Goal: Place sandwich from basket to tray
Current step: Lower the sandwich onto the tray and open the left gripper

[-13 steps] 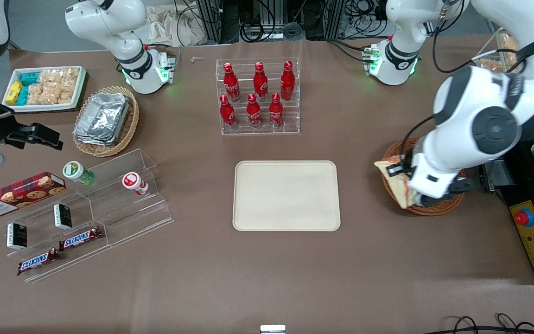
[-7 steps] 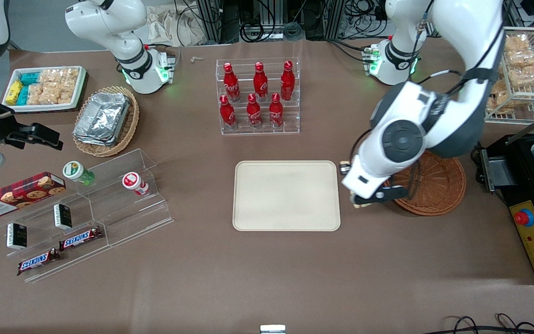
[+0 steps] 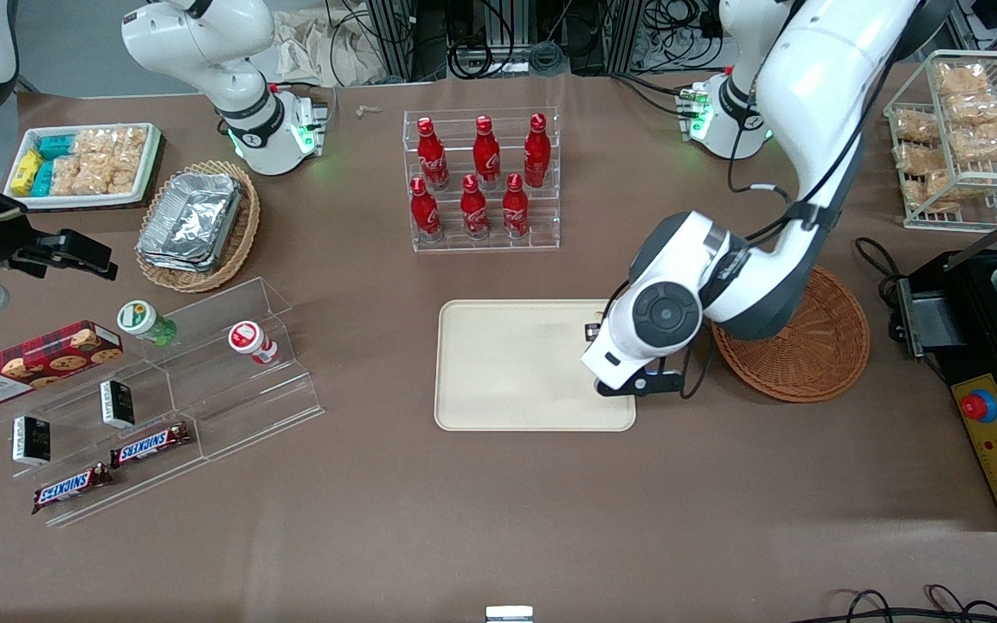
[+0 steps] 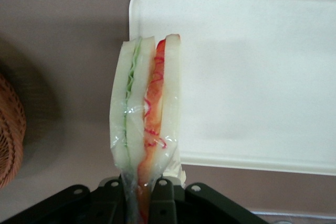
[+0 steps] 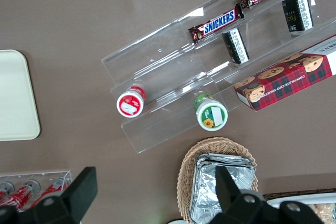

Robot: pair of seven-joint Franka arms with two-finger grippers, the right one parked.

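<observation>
The left arm's gripper [image 4: 142, 195] hangs over the tray's [image 3: 498, 363] edge nearest the basket [image 3: 819, 346], its fingers [image 4: 163, 198] clenched on the plastic-wrapped sandwich [image 4: 147, 124]. The wedge is held by its upper end and hangs down (green and red filling in plain sight), which looks meant to keep the bread from being crushed. The tray lies mid-surface, bare and ready; the basket sits toward the working arm's end. Setting the sandwich down remains.
</observation>
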